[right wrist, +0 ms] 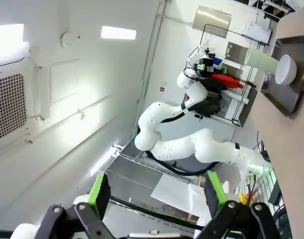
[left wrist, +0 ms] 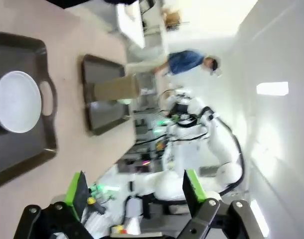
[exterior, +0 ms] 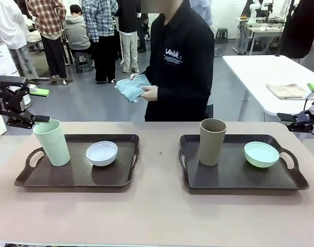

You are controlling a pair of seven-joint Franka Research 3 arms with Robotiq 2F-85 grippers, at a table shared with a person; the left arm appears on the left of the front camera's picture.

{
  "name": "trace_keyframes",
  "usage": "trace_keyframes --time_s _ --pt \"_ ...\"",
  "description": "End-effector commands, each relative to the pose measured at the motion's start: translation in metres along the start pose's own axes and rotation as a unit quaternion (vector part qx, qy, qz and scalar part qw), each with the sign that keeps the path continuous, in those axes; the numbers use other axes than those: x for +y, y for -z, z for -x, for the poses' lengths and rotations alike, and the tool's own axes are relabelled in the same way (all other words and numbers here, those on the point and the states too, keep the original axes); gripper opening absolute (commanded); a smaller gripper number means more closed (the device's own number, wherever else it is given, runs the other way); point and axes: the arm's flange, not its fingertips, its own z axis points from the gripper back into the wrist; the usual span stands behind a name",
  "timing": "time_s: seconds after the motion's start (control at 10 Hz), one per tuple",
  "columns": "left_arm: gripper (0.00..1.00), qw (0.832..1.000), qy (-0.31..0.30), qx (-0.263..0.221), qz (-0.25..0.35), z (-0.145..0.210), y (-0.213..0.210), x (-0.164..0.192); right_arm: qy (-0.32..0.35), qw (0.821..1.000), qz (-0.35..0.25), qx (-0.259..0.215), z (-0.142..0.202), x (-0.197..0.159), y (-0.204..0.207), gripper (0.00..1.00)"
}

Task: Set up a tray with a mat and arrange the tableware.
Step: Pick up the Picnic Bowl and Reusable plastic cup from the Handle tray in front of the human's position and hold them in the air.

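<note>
Two dark brown trays lie side by side on the table. The left tray [exterior: 49, 180] holds a pale green cup [exterior: 52, 142] and a white bowl [exterior: 101, 153]. On the right tray [exterior: 239, 180] stand a tan-brown cup [exterior: 212, 141] and a mint green bowl [exterior: 261, 154]. A person at the far side holds a folded blue-green mat [exterior: 132, 87] in both hands. My left gripper [exterior: 42, 106] [left wrist: 134, 188] hangs open at the far left, just behind the green cup. Off the table's right edge, my right gripper [exterior: 296, 104] [right wrist: 157, 193] is open and holds nothing.
A white table [exterior: 265, 69] with a beige cloth [exterior: 286, 90] stands behind on the right. Several people stand in the background on the left. The left wrist view shows the white bowl [left wrist: 16, 102] and the tan cup [left wrist: 114, 88]; the right wrist view shows the green cup [right wrist: 261, 57].
</note>
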Motion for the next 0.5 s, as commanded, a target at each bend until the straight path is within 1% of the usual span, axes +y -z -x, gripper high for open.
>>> trace_keyframes --time_s 0.0,0.1,0.2,0.4 --pt "1.00 0.995 -0.041 -0.026 0.084 0.014 -0.023 0.012 0.003 1.000 -0.008 -0.006 0.001 -0.003 -0.005 1.00" --pt "1.00 0.997 -0.056 -0.012 0.053 0.024 -0.026 0.018 0.003 1.000 -0.008 -0.006 0.001 -0.003 -0.005 1.00" --pt "1.00 0.999 -0.022 -0.013 0.039 0.003 -0.012 0.007 0.003 1.000 -0.008 -0.006 0.001 -0.003 -0.005 1.00" --pt "1.00 0.999 -0.022 -0.013 0.039 0.003 -0.012 0.007 0.003 1.000 -0.008 -0.006 0.001 -0.003 -0.005 1.00"
